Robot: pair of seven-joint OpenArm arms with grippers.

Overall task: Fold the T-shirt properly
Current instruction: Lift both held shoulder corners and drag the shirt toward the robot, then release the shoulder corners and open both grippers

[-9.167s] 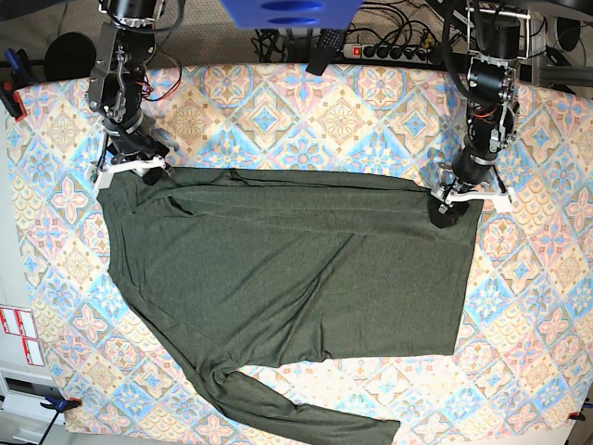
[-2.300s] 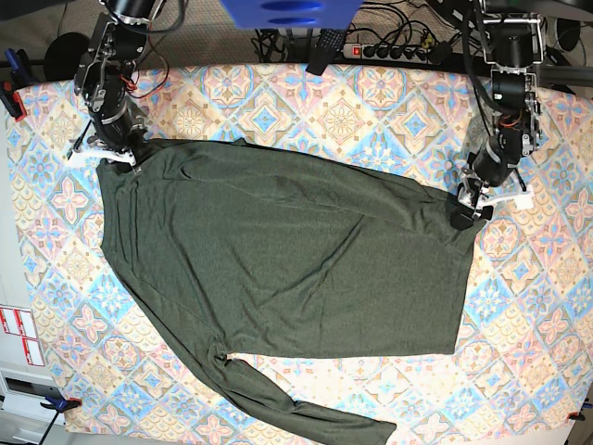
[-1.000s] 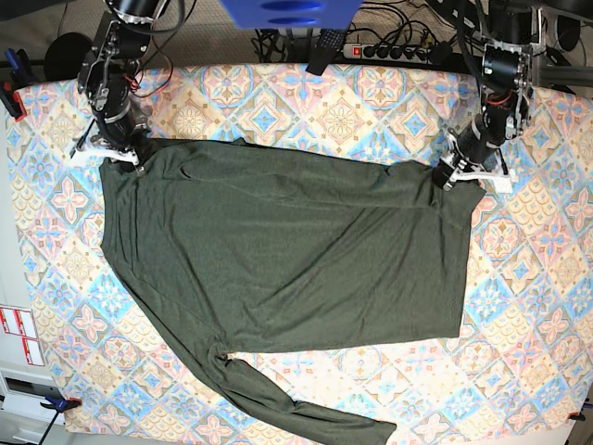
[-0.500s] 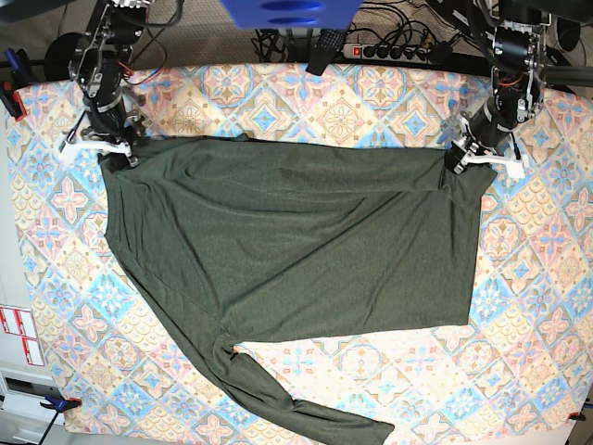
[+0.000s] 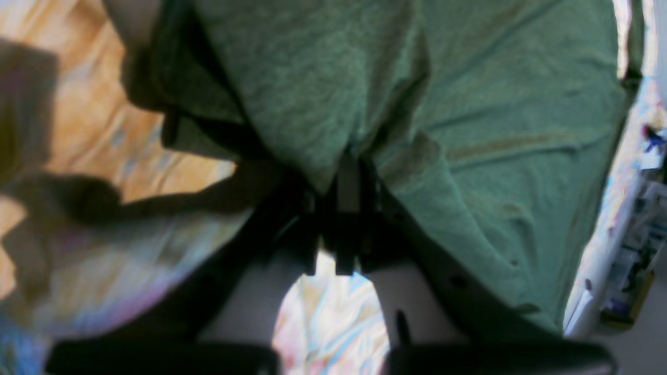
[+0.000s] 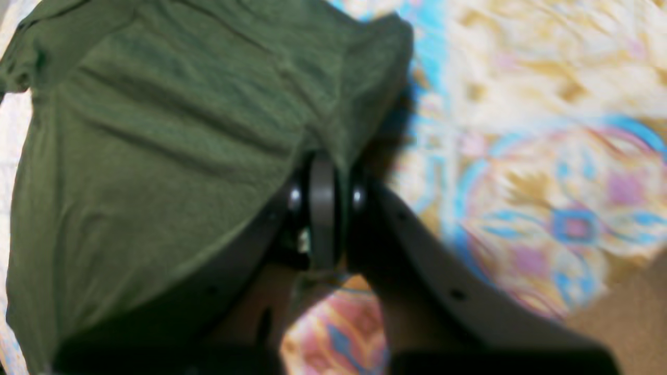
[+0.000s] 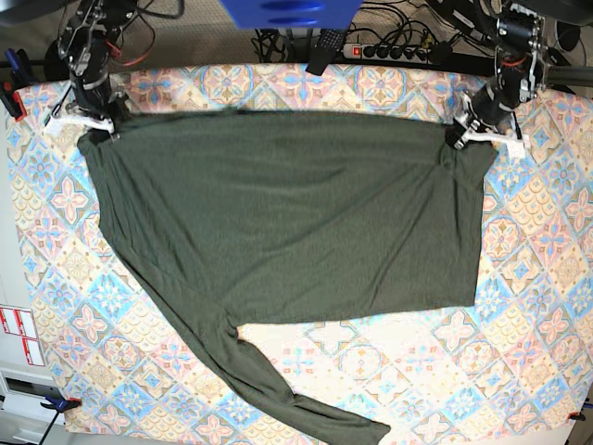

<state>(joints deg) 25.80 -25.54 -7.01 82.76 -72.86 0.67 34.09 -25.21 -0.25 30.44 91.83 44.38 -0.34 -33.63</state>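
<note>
The T-shirt (image 7: 287,213) lay spread across the patterned desk (image 7: 537,278), its far edge pulled taut between the two arms and one long sleeve trailing off toward the near edge. The left end effector (image 7: 466,136) was clenched on the shirt's far corner on the base view's right, and the right end effector (image 7: 88,119) was clenched on the opposite far corner.

The thin knit could slip out of either pinch if the arms pulled further apart, since each appeared to hold only a small bite of cloth. Uneven travel between the arms would likely skew the edge and drag the loose sleeve into a bunch.

The base view showed the whole garment and the sleeve; the wrist views did not. The left wrist view showed cloth gathered into the closed jaws, and the right wrist view showed the same, details too small to read from above.
</note>
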